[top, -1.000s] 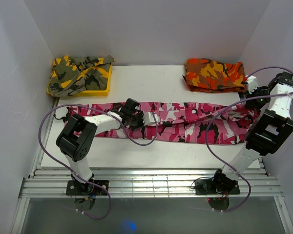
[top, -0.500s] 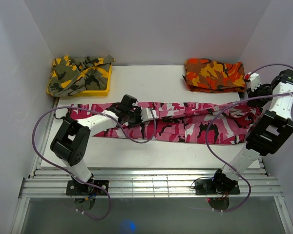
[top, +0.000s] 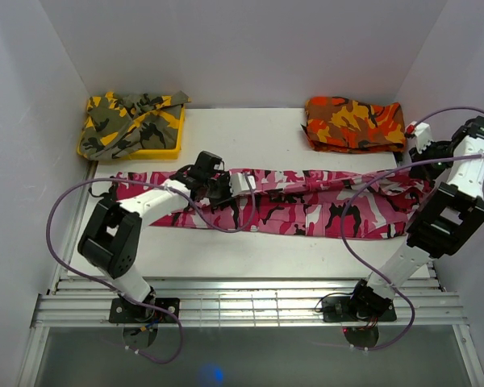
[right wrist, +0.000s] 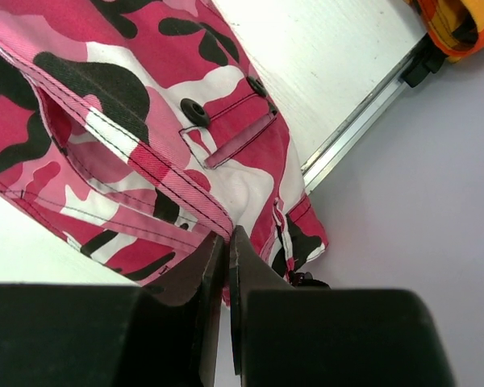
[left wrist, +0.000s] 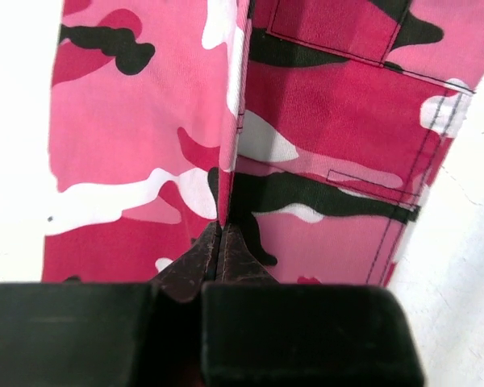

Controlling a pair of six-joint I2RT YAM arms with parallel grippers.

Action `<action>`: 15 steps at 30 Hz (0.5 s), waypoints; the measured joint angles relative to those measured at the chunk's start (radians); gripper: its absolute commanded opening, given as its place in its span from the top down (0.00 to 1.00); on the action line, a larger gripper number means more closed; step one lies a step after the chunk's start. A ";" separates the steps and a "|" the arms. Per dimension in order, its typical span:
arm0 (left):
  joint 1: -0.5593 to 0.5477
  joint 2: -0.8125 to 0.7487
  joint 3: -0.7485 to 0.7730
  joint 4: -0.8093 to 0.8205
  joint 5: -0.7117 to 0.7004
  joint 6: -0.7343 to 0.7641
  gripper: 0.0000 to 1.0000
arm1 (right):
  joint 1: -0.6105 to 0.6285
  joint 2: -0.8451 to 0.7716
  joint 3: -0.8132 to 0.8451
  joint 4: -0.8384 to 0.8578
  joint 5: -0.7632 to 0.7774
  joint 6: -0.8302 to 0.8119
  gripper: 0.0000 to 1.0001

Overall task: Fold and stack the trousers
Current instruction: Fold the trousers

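The trousers (top: 323,205), in pink, white and black camouflage, lie stretched left to right across the table. My left gripper (top: 224,192) is over their left half. In the left wrist view it (left wrist: 219,235) is shut on a raised fold of the trousers (left wrist: 145,145), which stands up as a ridge. My right gripper (top: 410,165) is at their right end by the wall. In the right wrist view it (right wrist: 226,239) is shut on the waistband (right wrist: 145,153), near a black button (right wrist: 196,107) and a belt loop.
A yellow tray (top: 165,151) at the back left holds a yellow-olive camouflage garment (top: 129,117). An orange-red camouflage garment (top: 355,122) lies folded at the back right, and also shows in the right wrist view (right wrist: 468,20). White walls close in both sides. Purple cables loop over the near table.
My left gripper has moved up, drawing the pinched fold with it. My right gripper has shifted slightly right and back with the waistband.
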 measured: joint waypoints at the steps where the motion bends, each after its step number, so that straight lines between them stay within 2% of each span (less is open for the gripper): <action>1: 0.003 -0.018 0.000 -0.011 0.003 0.001 1.00 | -0.005 -0.001 0.000 -0.010 -0.002 -0.011 0.92; 8: 0.008 -0.259 -0.043 -0.056 0.025 0.001 1.00 | -0.057 -0.108 -0.085 -0.029 -0.017 -0.124 0.92; 12: 0.010 -0.346 -0.117 -0.090 0.051 0.001 1.00 | -0.076 -0.274 -0.320 0.053 0.009 -0.200 0.92; 15: 0.010 -0.323 -0.173 -0.109 0.057 0.001 1.00 | -0.078 -0.332 -0.493 0.123 0.051 -0.251 0.92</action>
